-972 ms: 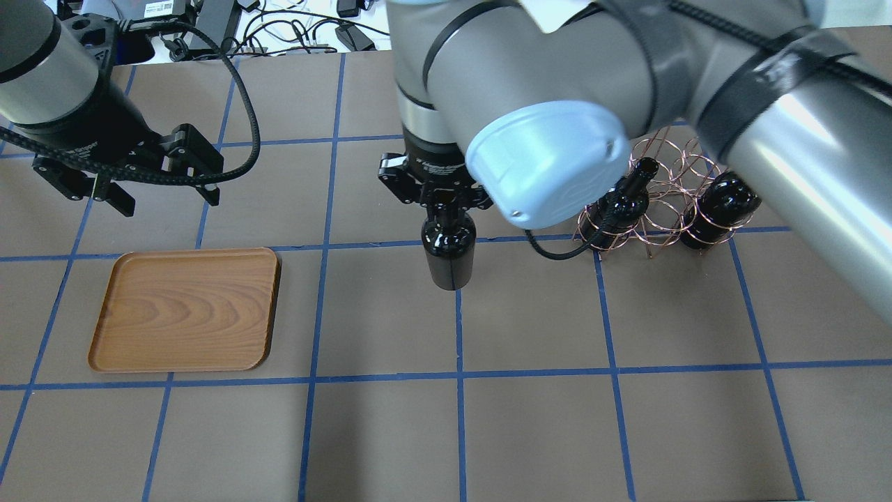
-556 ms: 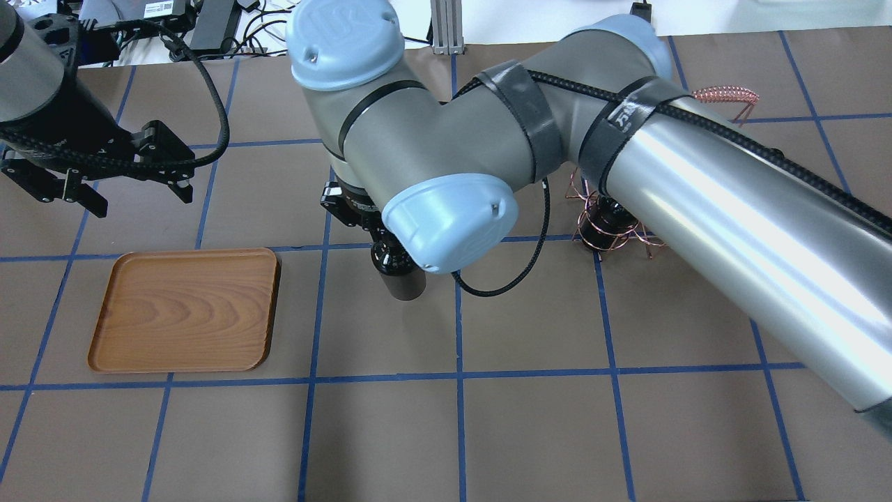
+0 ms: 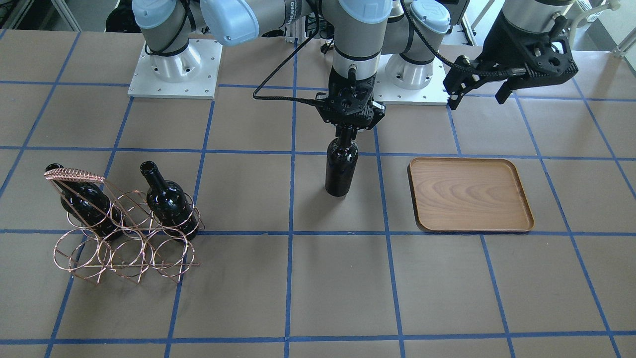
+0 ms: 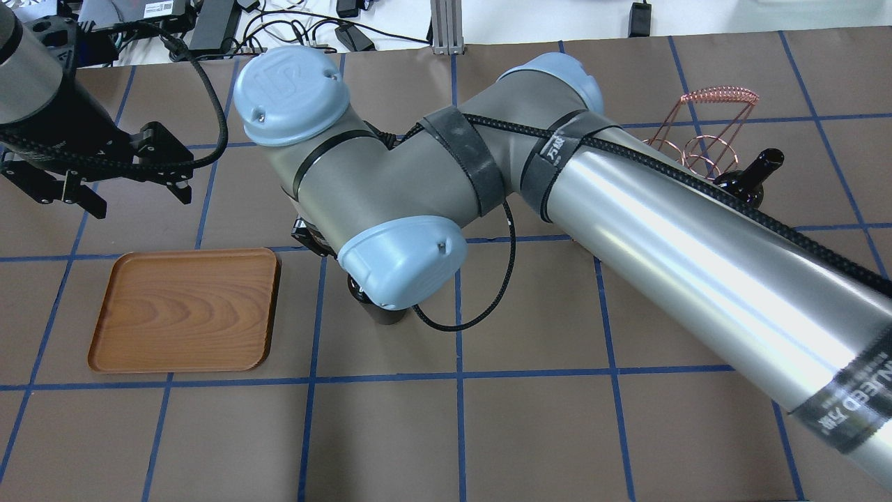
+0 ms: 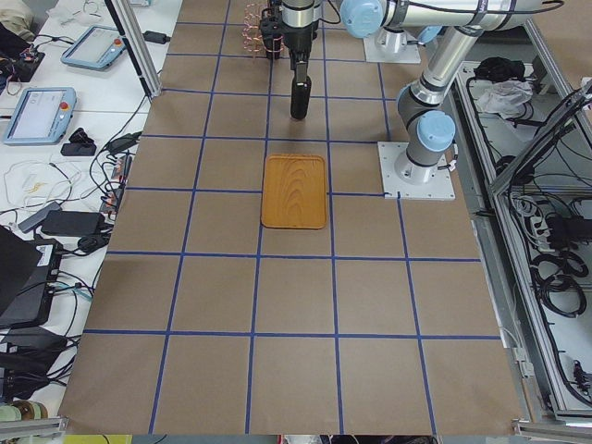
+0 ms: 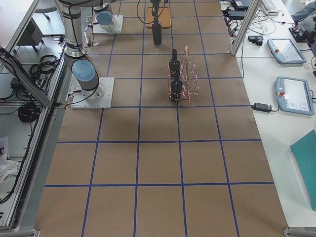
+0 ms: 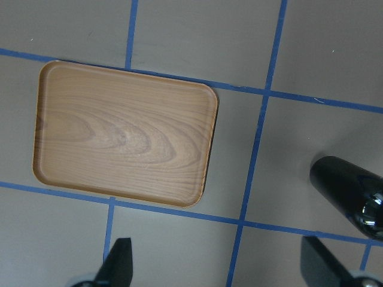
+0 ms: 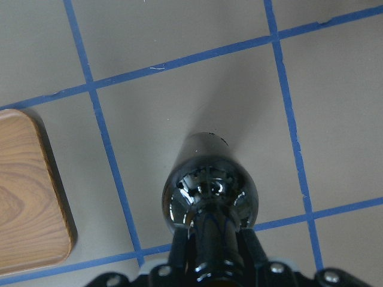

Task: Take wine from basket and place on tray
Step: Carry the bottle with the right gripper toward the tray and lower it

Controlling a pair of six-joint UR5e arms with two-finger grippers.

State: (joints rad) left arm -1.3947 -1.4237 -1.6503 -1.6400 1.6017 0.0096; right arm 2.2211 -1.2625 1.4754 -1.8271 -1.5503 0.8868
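Pinches wine (image 3: 341,169) by the neck in right gripper (image 3: 348,130), upright between basket (image 3: 124,243) and tray (image 3: 471,195), nearer tray. Holds left gripper (image 3: 477,95) spread, empty. Risks a slip on glossy glass, or clipping tray while lowering.

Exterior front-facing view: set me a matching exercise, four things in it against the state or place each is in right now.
Things:
1. wine
2. tray
3. basket
4. left gripper

States:
A. open, holding nothing
B. has two more bottles standing in its rings
C. nothing lies on it
D. gripped at the neck by the right gripper, between basket and tray

Pairs: 1-D, 2-C, 3-B, 4-A
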